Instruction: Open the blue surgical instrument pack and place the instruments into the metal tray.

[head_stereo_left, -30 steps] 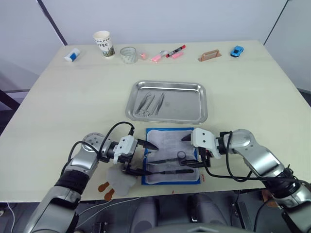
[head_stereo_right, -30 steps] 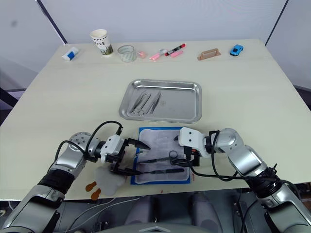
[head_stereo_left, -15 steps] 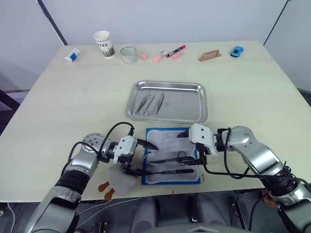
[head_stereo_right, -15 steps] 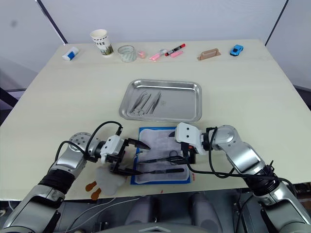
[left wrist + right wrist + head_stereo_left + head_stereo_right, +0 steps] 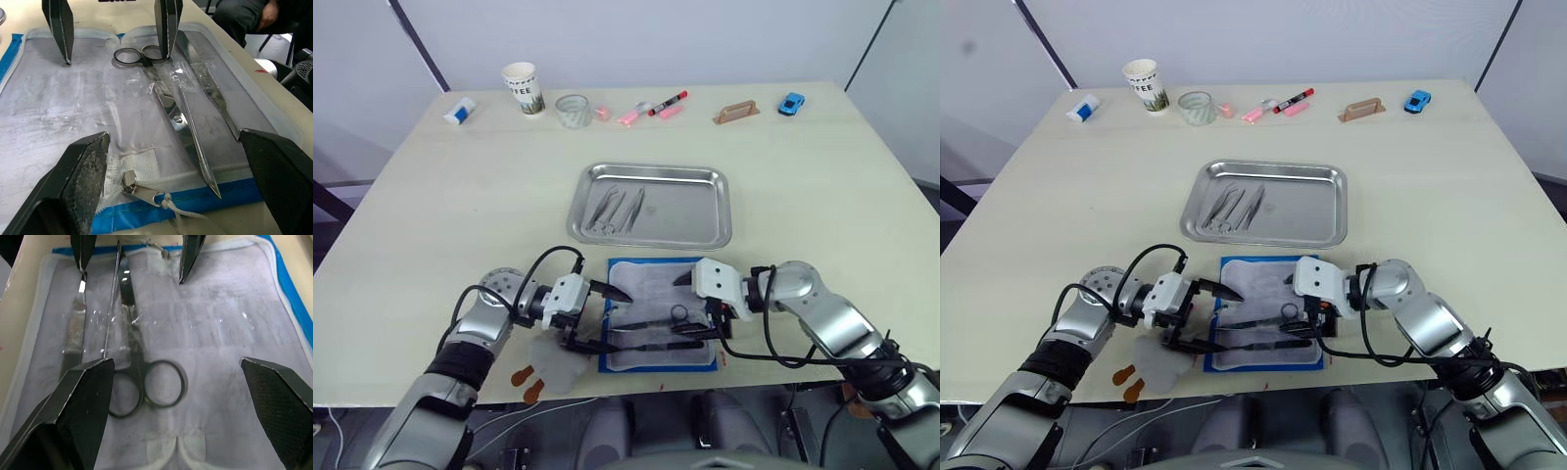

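Two grippers flank the blue surgical instrument pack (image 5: 660, 314), which lies unzipped and flat on the pale surface (image 5: 440, 196) just in front of the metal tray (image 5: 651, 204). On the left, the left gripper (image 5: 605, 318) hangs over the pack's left edge with its black fingers spread wide, grasping nothing. The lining between the blue borders is a soft, wrinkled grey-white fabric under a glossy clear film, with a small metal zipper pull (image 5: 139, 188) and white cord at the hem. Across its middle lie the remaining instruments: ring-handled scissors (image 5: 156, 88), a thin pointed probe (image 5: 193, 137) and a flat blade-like handle (image 5: 215, 100), all slim, hard polished steel, packed close side by side. To the right, the right gripper (image 5: 690, 305) hovers over the scissors' rings with its tapered fingers also released and wide apart.

The step in hand looks like picking the next tool. It would go best if the right fingers straddle one tool alone, probably the scissors at the shank just past the rings, closing squarely so the smooth steel does not slip or drag its neighbours. The left gripper could pin the limp fabric so the pack stays down.

Farther back, the shiny rounded-corner tray already holds a few slender silver tools (image 5: 616, 209) at its left side.
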`<move>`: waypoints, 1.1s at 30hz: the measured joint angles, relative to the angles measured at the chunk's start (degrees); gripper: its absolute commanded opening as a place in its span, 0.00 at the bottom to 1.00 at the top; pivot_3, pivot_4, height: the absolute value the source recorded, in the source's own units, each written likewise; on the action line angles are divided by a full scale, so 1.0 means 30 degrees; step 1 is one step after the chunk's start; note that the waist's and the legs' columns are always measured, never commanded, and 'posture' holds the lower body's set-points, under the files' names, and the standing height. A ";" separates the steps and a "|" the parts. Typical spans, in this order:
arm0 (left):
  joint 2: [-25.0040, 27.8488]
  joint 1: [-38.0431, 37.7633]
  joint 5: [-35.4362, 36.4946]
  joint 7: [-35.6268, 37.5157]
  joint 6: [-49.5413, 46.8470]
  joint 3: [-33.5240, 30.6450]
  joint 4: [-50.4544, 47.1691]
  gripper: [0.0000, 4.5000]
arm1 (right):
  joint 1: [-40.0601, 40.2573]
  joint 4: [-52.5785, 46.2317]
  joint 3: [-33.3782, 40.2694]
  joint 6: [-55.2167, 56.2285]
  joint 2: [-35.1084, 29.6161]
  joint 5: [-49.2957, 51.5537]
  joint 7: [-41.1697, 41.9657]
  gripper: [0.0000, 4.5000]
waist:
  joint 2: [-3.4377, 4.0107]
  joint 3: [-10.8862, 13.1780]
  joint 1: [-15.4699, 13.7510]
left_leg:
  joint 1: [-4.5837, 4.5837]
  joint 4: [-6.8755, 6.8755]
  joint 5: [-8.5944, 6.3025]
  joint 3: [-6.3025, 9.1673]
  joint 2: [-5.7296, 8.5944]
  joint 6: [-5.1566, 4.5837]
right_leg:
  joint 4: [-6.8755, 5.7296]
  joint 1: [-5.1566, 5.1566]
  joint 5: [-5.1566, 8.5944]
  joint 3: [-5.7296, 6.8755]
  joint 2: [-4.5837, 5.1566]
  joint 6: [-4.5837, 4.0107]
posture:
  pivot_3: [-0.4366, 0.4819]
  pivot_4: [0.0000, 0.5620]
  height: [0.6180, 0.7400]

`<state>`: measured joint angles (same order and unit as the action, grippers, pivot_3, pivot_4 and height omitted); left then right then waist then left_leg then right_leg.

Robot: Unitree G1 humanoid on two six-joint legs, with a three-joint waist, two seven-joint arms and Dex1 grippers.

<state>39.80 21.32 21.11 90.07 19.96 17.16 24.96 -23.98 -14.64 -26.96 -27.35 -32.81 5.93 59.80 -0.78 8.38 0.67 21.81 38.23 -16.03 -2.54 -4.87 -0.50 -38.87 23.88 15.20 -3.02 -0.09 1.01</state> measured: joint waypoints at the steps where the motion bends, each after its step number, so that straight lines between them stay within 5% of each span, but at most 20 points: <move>1: -0.0001 0.0023 0.0024 0.0003 0.0035 0.0043 0.0040 0.99 | 0.0006 0.0000 0.0000 0.0006 0.0003 -0.0006 -0.0005 1.00 | 0.0000 -0.0001 -0.0002 | 0.0000 0.0000 0.0000 0.0000 0.0000 0.0000 | 0.0000 0.0000 0.0000 0.0000 0.0000 0.0000 | 0.48 0.27 0.98; 33: 0.0006 0.0017 0.0130 0.0005 0.0178 0.0105 0.0198 0.99 | 0.0397 -0.0019 -0.0318 0.1296 -0.0592 -0.0457 0.0741 1.00 | 0.0038 -0.0037 -0.0001 | -0.0004 -0.0003 -0.0002 -0.0002 0.0000 -0.0002 | 0.0004 -0.0002 0.0001 -0.0002 -0.0001 0.0000 | 0.48 0.27 0.98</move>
<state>39.82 21.37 21.50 90.08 20.49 17.48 25.55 -22.79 -14.70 -27.91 -23.46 -34.59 4.56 62.03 -0.66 8.27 0.67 21.79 38.22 -16.03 -2.54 -4.87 -0.51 -38.86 23.87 15.20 -3.03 -0.10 1.01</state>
